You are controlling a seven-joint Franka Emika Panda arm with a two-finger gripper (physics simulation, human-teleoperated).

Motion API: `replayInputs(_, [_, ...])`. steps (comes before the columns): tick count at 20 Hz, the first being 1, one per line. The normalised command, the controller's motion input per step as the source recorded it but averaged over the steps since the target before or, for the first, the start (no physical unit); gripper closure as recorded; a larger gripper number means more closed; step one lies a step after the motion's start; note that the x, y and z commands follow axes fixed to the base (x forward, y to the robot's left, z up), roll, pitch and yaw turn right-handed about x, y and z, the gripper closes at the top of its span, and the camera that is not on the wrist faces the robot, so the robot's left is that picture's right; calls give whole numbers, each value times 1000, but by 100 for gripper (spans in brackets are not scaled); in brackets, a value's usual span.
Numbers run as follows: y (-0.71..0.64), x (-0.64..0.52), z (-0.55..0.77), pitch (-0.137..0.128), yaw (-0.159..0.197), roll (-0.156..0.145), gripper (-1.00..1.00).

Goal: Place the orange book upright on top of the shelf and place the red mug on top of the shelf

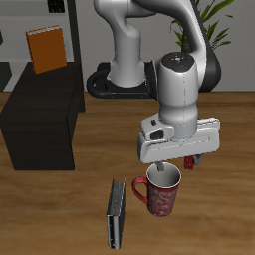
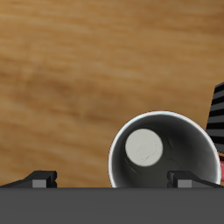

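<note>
The orange book (image 1: 45, 50) stands upright on the flat top of the black shelf (image 1: 40, 115), at its back. The red mug (image 1: 159, 193) stands upright on the table near the front edge; the wrist view looks down into its pale inside (image 2: 162, 157). My gripper (image 1: 167, 169) hangs just above the mug's rim. In the wrist view the gripper (image 2: 114, 179) is open, with one fingertip (image 2: 188, 178) over the mug's opening and the other (image 2: 39, 178) outside it, so the mug's wall lies between them. The mug's handle is visible.
A dark grey book (image 1: 117, 213) stands on edge on the table right beside the mug; its edge shows in the wrist view (image 2: 216, 114). A potted plant (image 1: 204, 25) stands at the back. The robot's base (image 1: 125, 75) sits beside the shelf.
</note>
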Motion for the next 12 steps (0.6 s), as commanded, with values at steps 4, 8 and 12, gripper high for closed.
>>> replayInputs(4, [66,43,-251,85,-5,-1,-100])
replayInputs(8, [-129,95,-240,73,1,-19,-100])
replayInputs(12, [-28,-20,-147,49,19,-26,100])
